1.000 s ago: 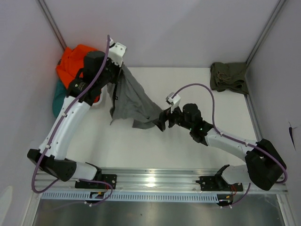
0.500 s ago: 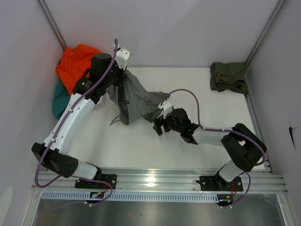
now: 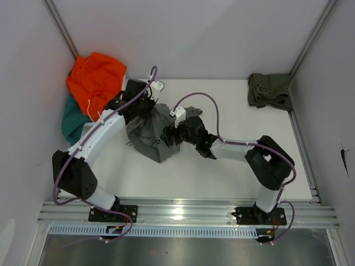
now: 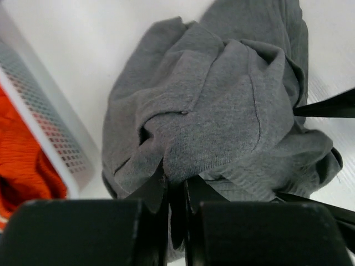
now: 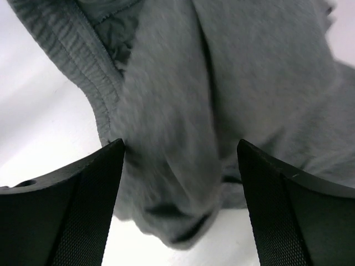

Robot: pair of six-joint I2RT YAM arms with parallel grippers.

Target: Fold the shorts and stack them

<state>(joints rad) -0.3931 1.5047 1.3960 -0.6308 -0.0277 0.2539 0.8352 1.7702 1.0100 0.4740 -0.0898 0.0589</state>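
The grey shorts (image 3: pixel 152 136) are hanging in a crumpled bunch from the left hand over the white surface (image 3: pixel 222 177), left of the middle, nowhere near flat. The left hand (image 4: pixel 176 183) is pinching a ridge of the cloth between fingers pressed together. The right hand (image 5: pixel 180 147) is reaching in from the other side with its fingers spread wide, grey folds bulging between them but nothing clamped.

What is worrying me is the bunching. If the right hand closes where it is hovering, it is likely taking a thick lump of several layers instead of a clean hem or waistband, and any pull between the two hands is then twisting the bunch tighter instead of spreading it. The left pinch looks shallow too, so a sharp tug could be slipping it off.

The white mesh basket (image 4: pixel 50 133) holding the orange garment (image 3: pixel 95 77) and the teal garment (image 3: pixel 70 119) is sitting close by on the left, so a wide sweep could drag cloth against it. The olive shorts (image 3: pixel 270 90) are waiting well apart in the far right corner.
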